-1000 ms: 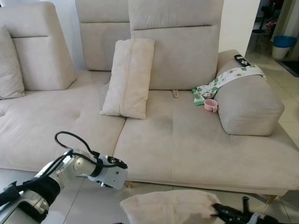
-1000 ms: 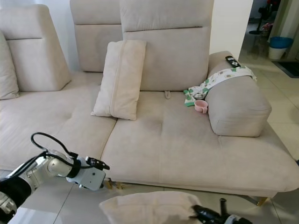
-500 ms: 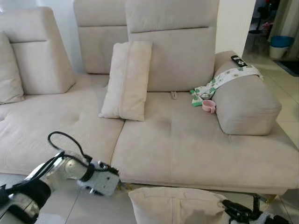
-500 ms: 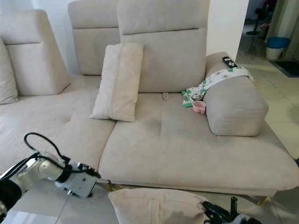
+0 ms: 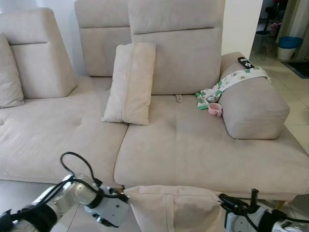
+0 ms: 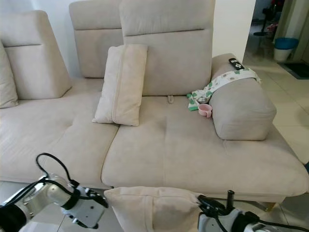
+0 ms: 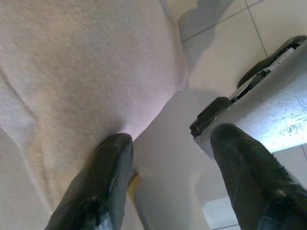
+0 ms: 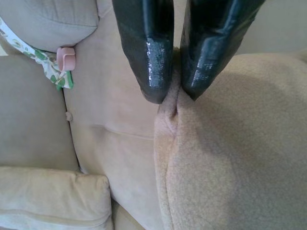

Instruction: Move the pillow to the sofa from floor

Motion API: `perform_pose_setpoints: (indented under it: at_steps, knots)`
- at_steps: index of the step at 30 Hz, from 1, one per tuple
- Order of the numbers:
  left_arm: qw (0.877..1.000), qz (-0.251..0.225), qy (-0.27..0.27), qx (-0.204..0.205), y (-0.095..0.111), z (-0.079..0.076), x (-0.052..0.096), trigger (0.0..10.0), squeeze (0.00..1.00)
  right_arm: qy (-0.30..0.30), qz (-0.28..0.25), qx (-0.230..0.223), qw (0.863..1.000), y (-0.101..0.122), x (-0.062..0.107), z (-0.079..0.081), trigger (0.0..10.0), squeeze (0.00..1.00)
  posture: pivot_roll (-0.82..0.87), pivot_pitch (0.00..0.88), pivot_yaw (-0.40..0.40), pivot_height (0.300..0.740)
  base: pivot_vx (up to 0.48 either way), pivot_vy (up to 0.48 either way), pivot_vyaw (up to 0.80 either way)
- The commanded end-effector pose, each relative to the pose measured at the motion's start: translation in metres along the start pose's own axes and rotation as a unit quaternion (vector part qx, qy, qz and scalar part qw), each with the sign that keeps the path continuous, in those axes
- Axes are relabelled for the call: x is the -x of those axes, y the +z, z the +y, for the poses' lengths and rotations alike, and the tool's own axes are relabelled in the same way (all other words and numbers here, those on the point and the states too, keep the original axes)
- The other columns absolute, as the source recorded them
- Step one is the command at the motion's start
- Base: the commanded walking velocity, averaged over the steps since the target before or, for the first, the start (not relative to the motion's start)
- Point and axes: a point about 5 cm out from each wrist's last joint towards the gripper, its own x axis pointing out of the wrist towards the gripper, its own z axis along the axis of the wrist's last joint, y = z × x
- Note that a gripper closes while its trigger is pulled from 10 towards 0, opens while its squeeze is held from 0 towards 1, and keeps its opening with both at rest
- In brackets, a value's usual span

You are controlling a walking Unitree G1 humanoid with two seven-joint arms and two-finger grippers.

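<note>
The beige pillow [image 5: 176,209] hangs off the floor, level with the front edge of the beige sofa [image 5: 193,150]. My right gripper [image 8: 175,93] is shut on a pinched fold of the pillow's [image 8: 235,163] right edge, seen at the lower right in the left eye view as the right gripper [image 5: 225,201]. My left gripper [image 5: 121,196] sits at the pillow's left corner. In the left wrist view the left gripper [image 7: 168,158] stands open, with one of its fingers [image 7: 103,187] pressed against the pillow [image 7: 72,72] and the other apart from it.
A second beige pillow [image 5: 130,82] leans on the sofa back. A pink cup [image 5: 215,109] and a patterned cloth [image 5: 231,79] lie by the armrest, with a remote [image 5: 245,62] on top. A blue bin [image 5: 289,47] stands on the tiled floor at the far right.
The pillow has risen to the height of the sofa's front edge. My left arm has swung right until its gripper meets the pillow's left corner. The camera has shifted slightly.
</note>
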Motion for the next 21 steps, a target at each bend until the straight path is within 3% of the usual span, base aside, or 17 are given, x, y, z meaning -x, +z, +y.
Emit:
perform_pose_setpoints:
  at_steps: [1,7,10,12,14,15,21]
  knots:
    - [1.000,-0.001,-0.011,0.011,0.000,-0.006,-0.003,10.0,0.00,-0.023,-0.026,0.009,0.999,0.011,-0.002,-0.014,0.0,0.00,-0.02,0.043,0.120,0.519,0.000,0.000,0.00]
    - [1.000,0.004,0.017,0.017,0.003,-0.002,-0.009,10.0,0.00,-0.015,-0.029,0.014,0.999,0.013,-0.002,-0.010,0.0,0.00,-0.02,0.043,0.116,0.519,0.000,0.000,0.00]
    - [0.998,0.039,0.041,0.023,-0.005,0.007,-0.006,10.0,0.00,-0.004,-0.030,0.008,1.000,0.015,-0.002,-0.003,0.0,0.00,-0.02,0.041,0.115,0.519,0.000,0.000,0.00]
    - [0.995,0.076,0.064,0.027,-0.016,0.018,0.006,10.0,0.00,0.004,-0.024,-0.002,1.000,0.015,-0.001,0.004,0.0,0.00,-0.03,0.038,0.119,0.519,0.000,0.000,0.00]
    - [0.995,0.076,0.064,0.027,-0.016,0.018,0.006,10.0,0.00,0.004,-0.024,-0.002,1.000,0.015,-0.001,0.004,0.0,0.00,-0.03,0.038,0.119,0.519,0.000,0.000,0.00]
    - [0.993,0.089,0.071,0.028,-0.019,0.026,0.019,10.0,0.00,0.007,-0.012,-0.013,1.000,0.012,-0.001,0.008,0.0,0.00,-0.03,0.037,0.122,0.519,0.000,0.000,0.00]
    - [0.992,0.113,0.049,0.011,-0.021,0.026,0.035,10.0,0.00,0.008,-0.004,-0.018,1.000,0.009,-0.001,0.009,0.0,0.00,-0.03,0.033,0.127,0.519,0.000,0.000,0.00]
